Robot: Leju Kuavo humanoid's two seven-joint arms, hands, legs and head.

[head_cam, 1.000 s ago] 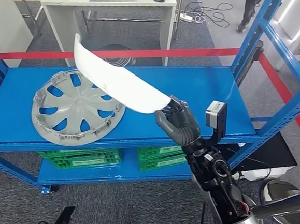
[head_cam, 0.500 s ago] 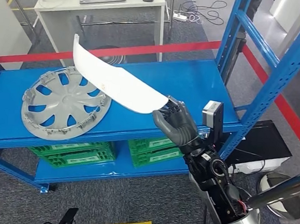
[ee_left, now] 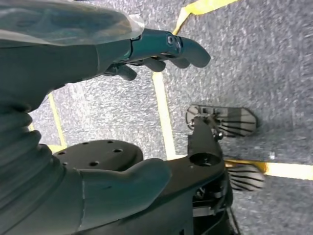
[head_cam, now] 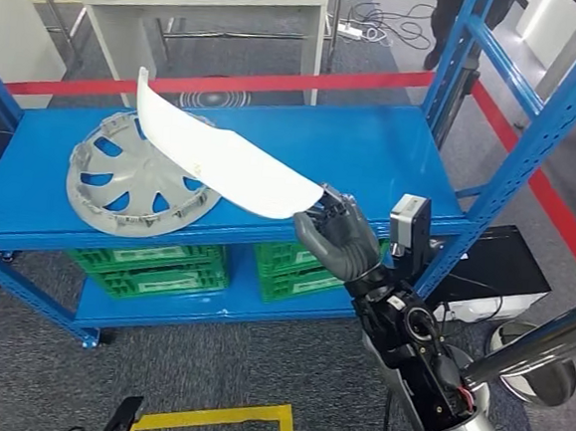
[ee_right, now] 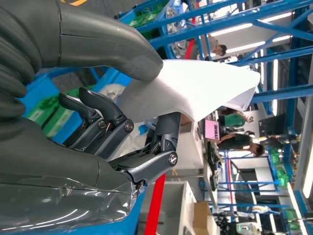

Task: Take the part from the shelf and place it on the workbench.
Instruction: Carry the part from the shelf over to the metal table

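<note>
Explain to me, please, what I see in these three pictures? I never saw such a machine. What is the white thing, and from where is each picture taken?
This is a humanoid robot with two arms, each ending in a hand. The wide picture comes from a camera high on its body, looking forward and down. There the right hand holds a long, curved white part by one end, lifted above a blue shelf. A grey hubcap lies on that shelf, and green crates sit on the level below.

The other two pictures come from cameras at the wrists, so they look turned. The right wrist view shows the part pinched between the thick thumb and the darker fingers. The left wrist view shows the left hand holding nothing, fingers apart, over grey carpet with yellow tape.
</note>
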